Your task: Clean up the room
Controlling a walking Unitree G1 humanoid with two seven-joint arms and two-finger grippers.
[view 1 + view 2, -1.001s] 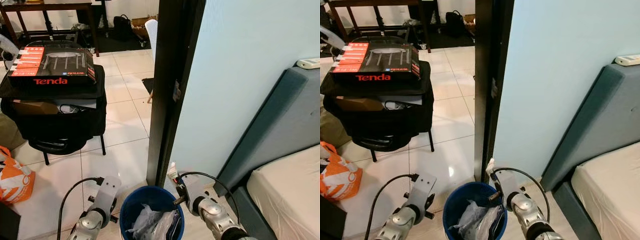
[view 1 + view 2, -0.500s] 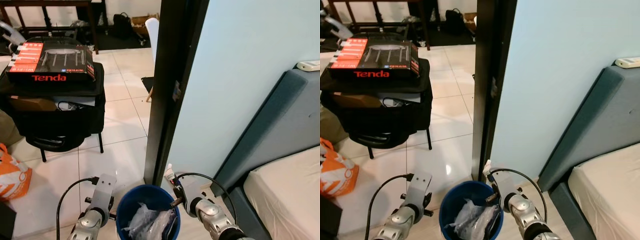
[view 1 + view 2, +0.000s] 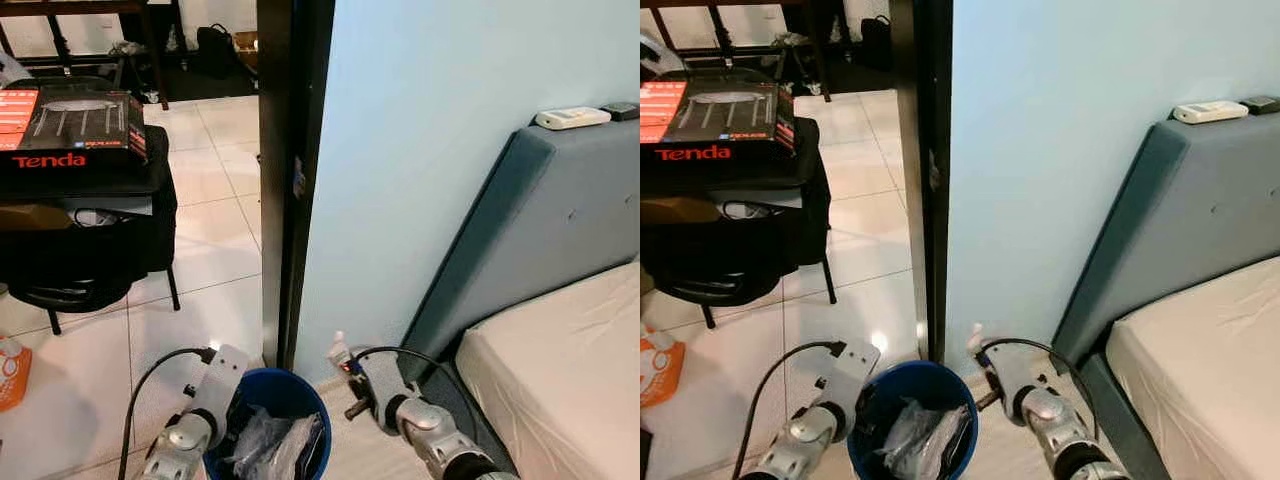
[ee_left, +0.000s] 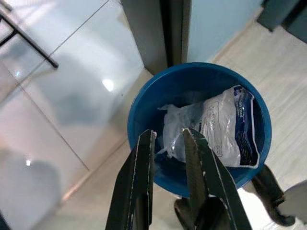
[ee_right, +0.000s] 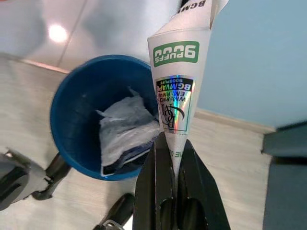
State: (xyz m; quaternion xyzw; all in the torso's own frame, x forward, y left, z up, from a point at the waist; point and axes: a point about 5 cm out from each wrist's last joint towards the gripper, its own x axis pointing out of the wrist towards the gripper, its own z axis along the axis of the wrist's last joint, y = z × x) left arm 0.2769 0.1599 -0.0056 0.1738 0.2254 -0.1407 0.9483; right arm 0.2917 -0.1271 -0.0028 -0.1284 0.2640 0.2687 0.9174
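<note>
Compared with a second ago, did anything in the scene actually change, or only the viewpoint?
Mostly the viewpoint: the camera has swung to the robot's right, so the chair with the Tenda box sits further left and more of the bed shows. The right gripper stays shut on the white paper packaging beside the blue bin; the left gripper still hovers open over the bin. Nothing was dropped.

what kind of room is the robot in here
Most likely a bedroom in a home, at its doorway: a bed with a bare mattress and padded grey headboard stands on the right, and a dark door frame opens onto a tiled room with a cluttered chair.
</note>
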